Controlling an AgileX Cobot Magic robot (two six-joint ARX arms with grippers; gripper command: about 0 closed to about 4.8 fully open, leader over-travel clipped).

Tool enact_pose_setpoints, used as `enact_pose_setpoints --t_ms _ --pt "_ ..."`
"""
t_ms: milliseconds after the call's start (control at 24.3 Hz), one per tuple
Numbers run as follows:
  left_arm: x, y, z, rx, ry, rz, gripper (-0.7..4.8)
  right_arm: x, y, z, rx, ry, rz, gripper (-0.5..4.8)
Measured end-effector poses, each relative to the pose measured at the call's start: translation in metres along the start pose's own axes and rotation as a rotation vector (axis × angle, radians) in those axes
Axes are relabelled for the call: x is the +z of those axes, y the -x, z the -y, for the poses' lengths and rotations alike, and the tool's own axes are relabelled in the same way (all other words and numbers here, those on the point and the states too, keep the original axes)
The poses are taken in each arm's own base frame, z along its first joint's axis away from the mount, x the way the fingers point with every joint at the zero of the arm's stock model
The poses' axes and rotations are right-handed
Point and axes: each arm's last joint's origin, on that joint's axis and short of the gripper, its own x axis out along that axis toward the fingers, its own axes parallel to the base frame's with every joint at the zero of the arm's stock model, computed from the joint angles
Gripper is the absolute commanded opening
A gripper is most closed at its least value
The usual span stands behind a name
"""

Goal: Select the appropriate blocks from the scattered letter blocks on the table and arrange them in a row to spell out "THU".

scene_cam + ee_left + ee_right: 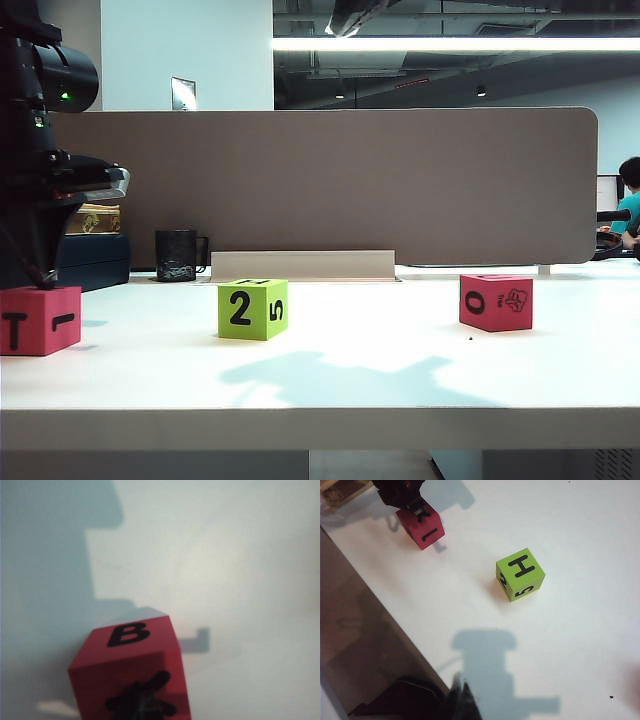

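Three blocks in a loose row on the worktop [330, 375].
T block [40, 319] far left under the left gripper [410, 502]; H block [253, 308] near the middle; third block [496, 302] well right; mug [177, 255] behind, by the partition [330, 180].

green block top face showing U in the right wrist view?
No, the green block shows an H on its top face.
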Motion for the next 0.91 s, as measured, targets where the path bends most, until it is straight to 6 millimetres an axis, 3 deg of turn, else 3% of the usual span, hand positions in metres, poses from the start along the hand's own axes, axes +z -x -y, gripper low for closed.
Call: enact_pose_setpoints --t_ms 453,700,906 --pt "0.021 -0.011 -0.002 0.011 -0.018 0.182 -0.06 0.000 0.000 0.000 -0.001 0.000 0.000 -0.05" --pt "0.037 -0.008 -0.003 0.028 -0.050 0.350 -0.06 0.000 0.000 0.001 -0.016 0.000 0.000 -0.05" --pt "0.041 0.000 -0.004 0.067 -0.043 0.353 -0.06 0.000 0.000 0.001 -0.018 0.000 0.001 -0.05"
